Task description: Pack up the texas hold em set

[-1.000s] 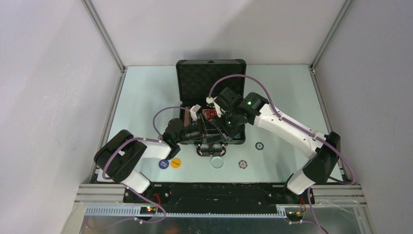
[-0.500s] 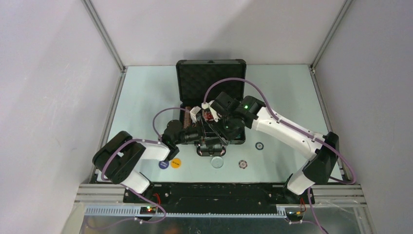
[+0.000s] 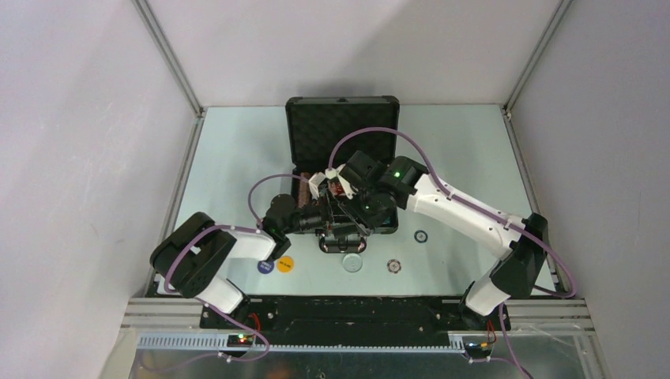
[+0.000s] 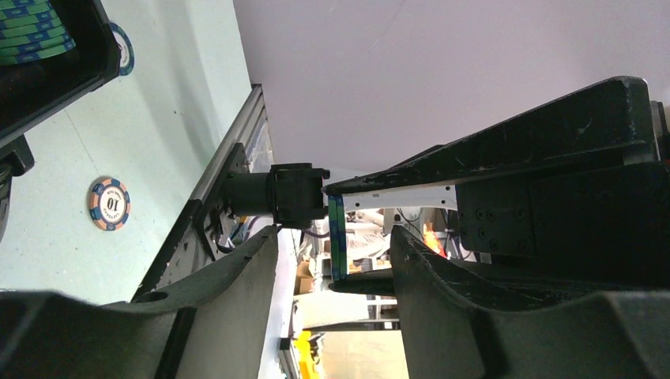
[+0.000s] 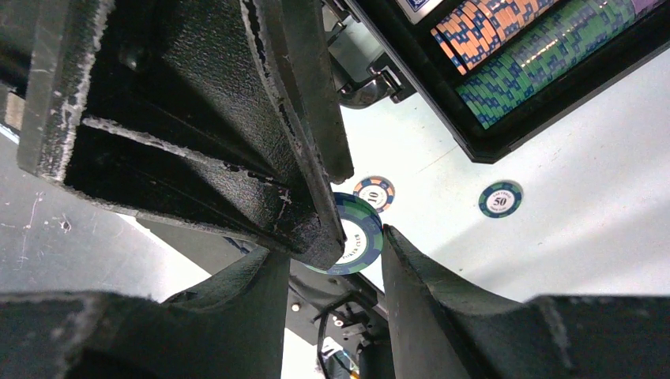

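Green-and-blue poker chip [image 5: 360, 237] was pinched at its rim by the right gripper [image 5: 332, 243], the left gripper [image 4: 335, 237] held open astride it.

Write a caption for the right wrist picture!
Right gripper pinches a green-and-blue round poker chip near the open black hard case.

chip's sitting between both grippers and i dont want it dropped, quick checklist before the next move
1. held chip in right gripper: ok, clamped across its rim.
2. left gripper lined up: ok, it straddles the chip's two faces.
3. left gripper closed on it: not ok, gaps on both sides.
4. case open: ok.
5. free slot in chip rows: cannot tell.
6. loose chips packed: not ok, 10 chip and 50 chip lie outside the case.
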Controlling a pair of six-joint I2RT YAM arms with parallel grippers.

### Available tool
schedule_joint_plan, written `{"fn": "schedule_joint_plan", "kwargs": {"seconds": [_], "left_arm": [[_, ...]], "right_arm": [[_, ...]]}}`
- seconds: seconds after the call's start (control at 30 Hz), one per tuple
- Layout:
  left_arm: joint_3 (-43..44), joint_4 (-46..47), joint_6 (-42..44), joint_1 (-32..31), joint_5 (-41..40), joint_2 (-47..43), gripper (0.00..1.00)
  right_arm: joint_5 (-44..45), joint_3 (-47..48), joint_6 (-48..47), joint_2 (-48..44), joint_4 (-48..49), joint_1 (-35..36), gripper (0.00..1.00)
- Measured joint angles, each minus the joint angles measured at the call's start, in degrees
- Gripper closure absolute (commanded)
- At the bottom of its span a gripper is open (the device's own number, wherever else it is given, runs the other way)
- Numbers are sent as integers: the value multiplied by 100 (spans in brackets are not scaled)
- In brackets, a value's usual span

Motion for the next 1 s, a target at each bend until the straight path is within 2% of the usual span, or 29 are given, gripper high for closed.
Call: {"fn": "schedule_joint_plan", "kwargs": {"seconds": [0.53, 1.0], "left_arm": [[0, 70, -2, 0, 111, 0, 57], [0, 107, -7, -2, 208, 0, 65]], "right_arm": [[48, 55, -26, 76, -74, 92, 65], [52, 55, -76, 107, 0, 177, 65]]}}
